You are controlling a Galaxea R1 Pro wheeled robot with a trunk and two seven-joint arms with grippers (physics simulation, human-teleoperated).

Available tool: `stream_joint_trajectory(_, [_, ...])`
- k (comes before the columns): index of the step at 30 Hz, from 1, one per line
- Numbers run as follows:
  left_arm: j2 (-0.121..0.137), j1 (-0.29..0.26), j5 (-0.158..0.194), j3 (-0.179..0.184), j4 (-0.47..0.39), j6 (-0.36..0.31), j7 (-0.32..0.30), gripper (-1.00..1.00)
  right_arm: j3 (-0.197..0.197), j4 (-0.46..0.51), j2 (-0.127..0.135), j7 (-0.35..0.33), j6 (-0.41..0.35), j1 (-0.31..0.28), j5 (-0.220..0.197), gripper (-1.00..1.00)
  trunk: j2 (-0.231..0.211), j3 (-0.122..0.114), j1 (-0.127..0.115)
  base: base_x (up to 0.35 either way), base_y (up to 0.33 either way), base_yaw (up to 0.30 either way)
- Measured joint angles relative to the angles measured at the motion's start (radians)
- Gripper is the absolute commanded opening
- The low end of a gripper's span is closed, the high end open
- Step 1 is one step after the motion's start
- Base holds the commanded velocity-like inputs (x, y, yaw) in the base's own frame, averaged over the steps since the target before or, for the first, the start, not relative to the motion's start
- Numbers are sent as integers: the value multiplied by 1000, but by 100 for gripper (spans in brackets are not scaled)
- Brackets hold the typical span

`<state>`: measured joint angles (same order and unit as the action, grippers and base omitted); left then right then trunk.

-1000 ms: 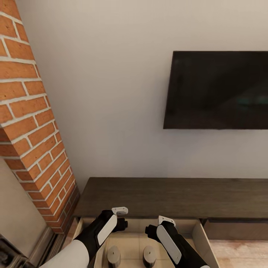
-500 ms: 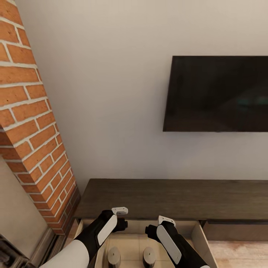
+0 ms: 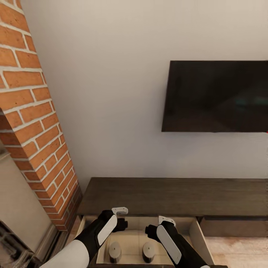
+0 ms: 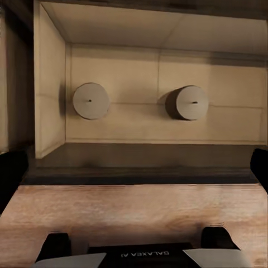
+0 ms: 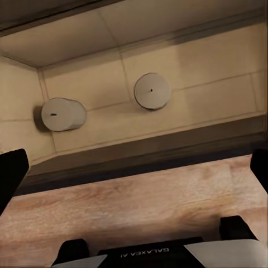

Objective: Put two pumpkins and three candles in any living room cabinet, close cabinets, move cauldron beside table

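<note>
Home living room, rendered in a simulator. A flat black TV (image 3: 217, 96) hangs on a plain off-white wall (image 3: 111, 93). Below it sits a long low dark-brown wood cabinet (image 3: 175, 196), media-unit style, with one drawer (image 3: 197, 236) pulled out showing pale beige insides. Two stubby candles (image 3: 114, 251) stand upright in that drawer. Red brick column (image 3: 35, 123) at the left, like a fireplace surround. Light wood plank floor (image 3: 238, 249).
</note>
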<state>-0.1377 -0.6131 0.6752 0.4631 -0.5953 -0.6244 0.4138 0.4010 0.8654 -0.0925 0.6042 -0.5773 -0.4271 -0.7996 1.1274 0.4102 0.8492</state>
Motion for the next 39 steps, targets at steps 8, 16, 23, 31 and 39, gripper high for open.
stream_joint_trajectory(8, [0,0,0,0,0,0,0,100,0,0,0,0,0,0,0,100,-56,-25,-31,-253,0,0])
stream_joint_trajectory(16, [0,0,0,0,0,0,0,100,0,0,0,-1,0,0,0,100,-112,-50,-61,-223,0,0])
stream_joint_trajectory(23, [0,0,0,0,0,0,0,100,0,0,0,-1,0,0,0,100,-161,-72,-88,-216,0,0])
stream_joint_trajectory(31, [0,0,0,0,0,0,0,100,0,0,0,-1,0,0,0,100,-217,-97,-119,-178,0,0])
stream_joint_trajectory(39, [0,0,0,0,-1,0,0,100,0,0,0,-2,0,0,1,100,-273,-122,-150,-22,0,0])
